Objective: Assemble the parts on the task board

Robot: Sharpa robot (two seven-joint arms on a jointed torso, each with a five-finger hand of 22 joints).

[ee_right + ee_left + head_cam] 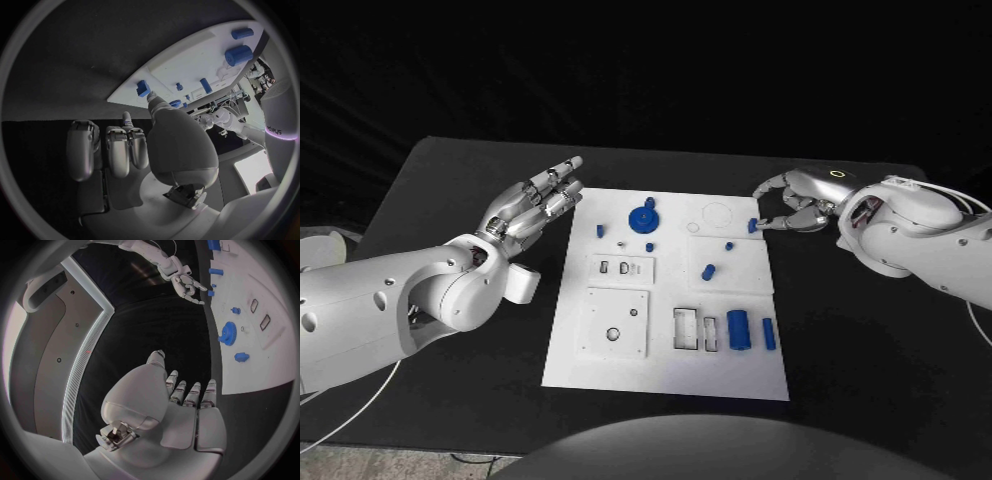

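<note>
Several small blue parts lie scattered on the white board (668, 375), between the two hands. At the board's edge nearest the right hand (795, 200), a small blue peg (751, 225) is seen at the thumb's tip, not yet pinched. The left hand (531, 205) is held flat just beside the board's opposite edge, fingers straight and close together, nothing in it. A blue gear (643, 220) stands on the board between the hands, nearer the left one.

The peg is judged light, rigid and smooth, likely hard plastic, so it may slip or roll. It is best taken across its sides, near mid-length, with a light fingertip pinch.
</note>
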